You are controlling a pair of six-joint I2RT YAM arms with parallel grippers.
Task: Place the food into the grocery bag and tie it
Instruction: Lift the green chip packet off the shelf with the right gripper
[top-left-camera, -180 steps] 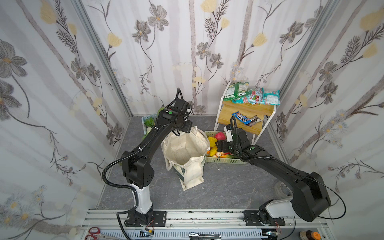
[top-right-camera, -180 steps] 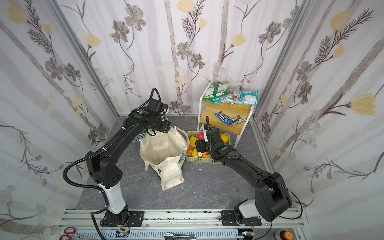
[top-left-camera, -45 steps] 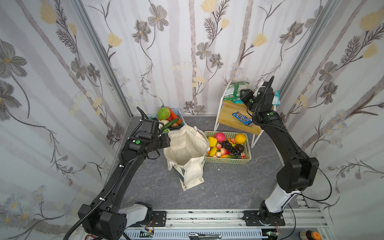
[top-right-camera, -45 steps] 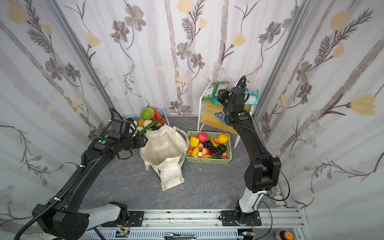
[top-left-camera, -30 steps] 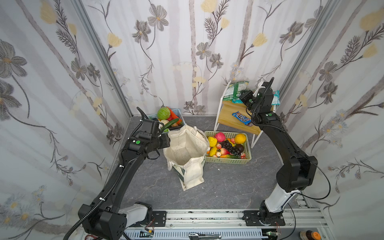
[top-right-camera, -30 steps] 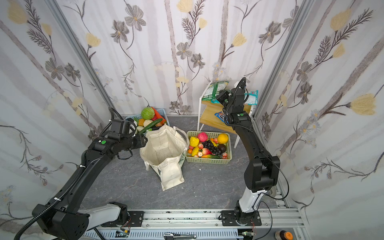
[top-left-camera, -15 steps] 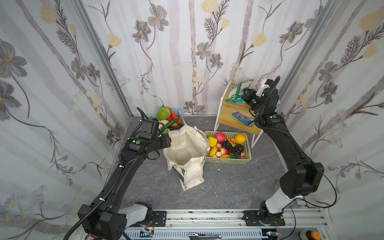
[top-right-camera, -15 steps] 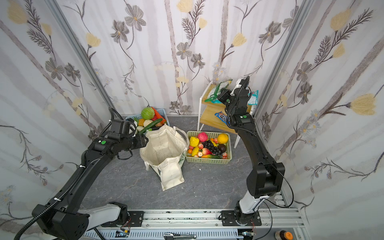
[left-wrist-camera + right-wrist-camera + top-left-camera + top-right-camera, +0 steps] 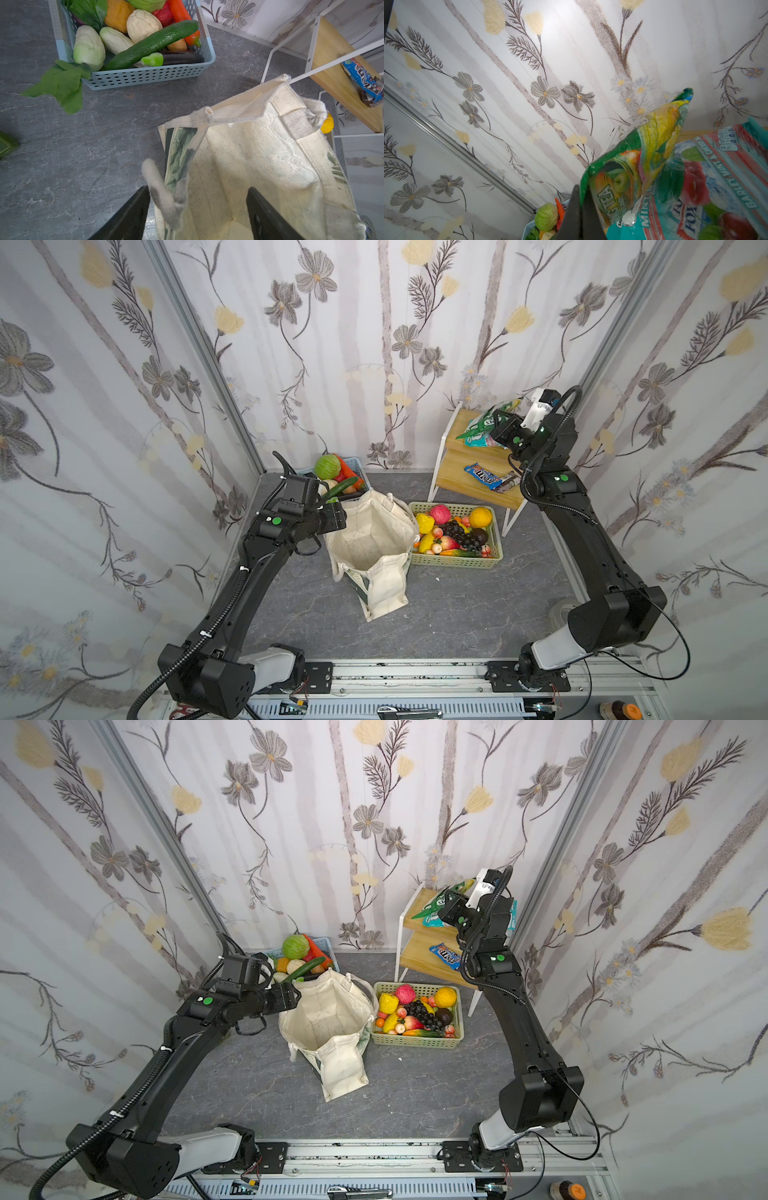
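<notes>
The cream grocery bag (image 9: 374, 539) (image 9: 328, 1019) (image 9: 249, 155) stands open on the grey floor, and I see nothing inside it. My left gripper (image 9: 336, 516) (image 9: 291, 996) (image 9: 198, 189) is open at the bag's left rim, which lies between its jaws together with a handle loop (image 9: 162, 197). My right gripper (image 9: 496, 433) (image 9: 446, 911) (image 9: 580, 191) is shut on the edge of the green-and-yellow snack packet (image 9: 484, 423) (image 9: 436, 900) (image 9: 633, 166), held over the shelf top. A round orange (image 9: 481, 516) lies in the green basket. A pale oblong vegetable (image 9: 89, 47) lies in the blue basket.
A blue basket (image 9: 358, 466) (image 9: 145, 76) of vegetables stands behind the bag, and a pale green basket (image 9: 457, 562) of fruit to its right. The wooden shelf (image 9: 469, 481) holds teal sweet packets (image 9: 726, 166) and a blue chocolate packet (image 9: 482, 476). Patterned walls close in on three sides.
My right gripper has risen and swung right, then shut on the snack packet. The left jaws have spread wider at the bag's rim.
</notes>
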